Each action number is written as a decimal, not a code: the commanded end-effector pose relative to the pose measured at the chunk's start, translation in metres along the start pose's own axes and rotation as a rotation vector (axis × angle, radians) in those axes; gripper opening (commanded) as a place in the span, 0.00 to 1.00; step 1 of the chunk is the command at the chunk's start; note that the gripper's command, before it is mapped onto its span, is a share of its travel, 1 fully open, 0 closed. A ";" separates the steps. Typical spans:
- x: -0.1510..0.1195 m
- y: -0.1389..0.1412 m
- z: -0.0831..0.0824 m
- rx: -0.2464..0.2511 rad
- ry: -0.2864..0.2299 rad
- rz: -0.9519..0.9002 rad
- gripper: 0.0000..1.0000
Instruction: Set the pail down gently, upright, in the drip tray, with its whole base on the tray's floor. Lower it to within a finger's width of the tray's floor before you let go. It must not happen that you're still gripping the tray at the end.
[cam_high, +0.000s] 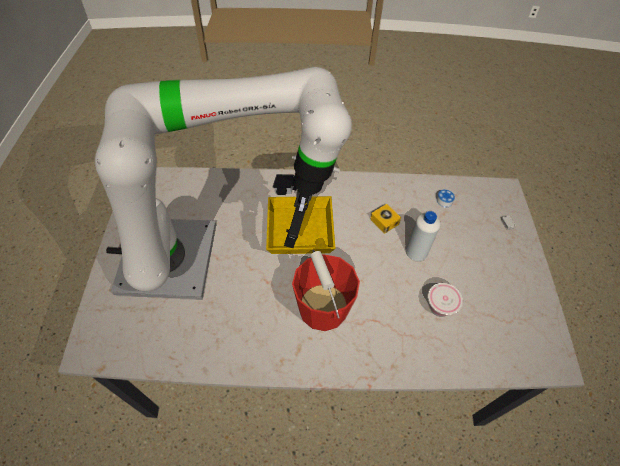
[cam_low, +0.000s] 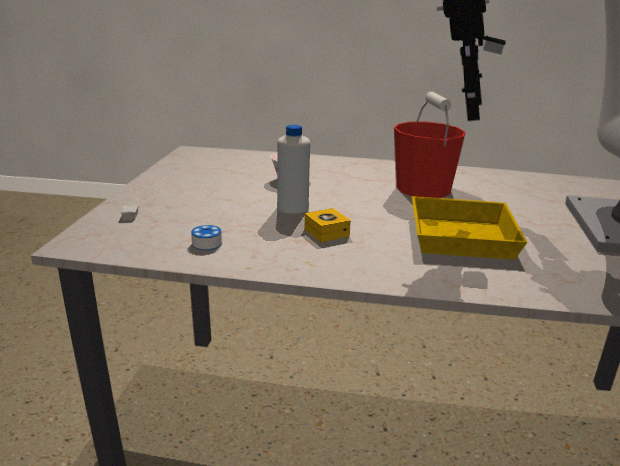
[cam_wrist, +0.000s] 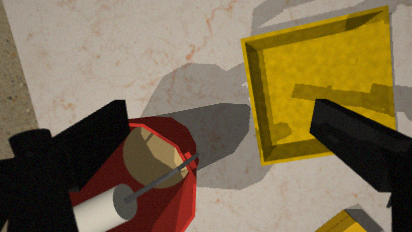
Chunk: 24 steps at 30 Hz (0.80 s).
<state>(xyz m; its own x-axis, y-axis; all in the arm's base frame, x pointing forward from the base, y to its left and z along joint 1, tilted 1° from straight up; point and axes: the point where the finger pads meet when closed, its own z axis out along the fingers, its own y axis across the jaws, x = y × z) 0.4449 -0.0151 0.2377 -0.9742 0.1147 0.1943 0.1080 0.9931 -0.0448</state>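
The red pail (cam_high: 326, 293) stands upright on the table beside the yellow drip tray (cam_high: 303, 222), with its wire handle raised and a white grip (cam_high: 320, 269) on top. The pail (cam_low: 427, 157) stands behind the tray (cam_low: 467, 226) in the exterior view. My gripper (cam_low: 471, 102) hangs high above the tray and pail, open and empty. In the wrist view the pail (cam_wrist: 145, 175) is at lower left under one finger and the tray (cam_wrist: 320, 95) at upper right; my gripper (cam_wrist: 219, 116) spans both.
A white bottle with a blue cap (cam_high: 422, 234), a small yellow box (cam_high: 385, 217), a blue-and-white disc (cam_high: 445, 197), a pink-rimmed round dish (cam_high: 444, 298) and a small white block (cam_high: 507, 221) lie to the right. My base plate (cam_high: 170, 260) is at the left.
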 end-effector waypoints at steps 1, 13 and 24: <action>-0.016 -0.015 -0.012 -0.016 -0.028 0.165 1.00; -0.047 -0.055 -0.038 -0.063 -0.083 0.522 1.00; -0.069 -0.093 -0.059 -0.110 -0.123 0.819 1.00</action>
<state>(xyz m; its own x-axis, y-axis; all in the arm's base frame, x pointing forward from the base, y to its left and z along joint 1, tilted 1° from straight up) 0.5060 -0.1016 0.2795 -0.6674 0.7432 0.0479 0.7423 0.6690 -0.0369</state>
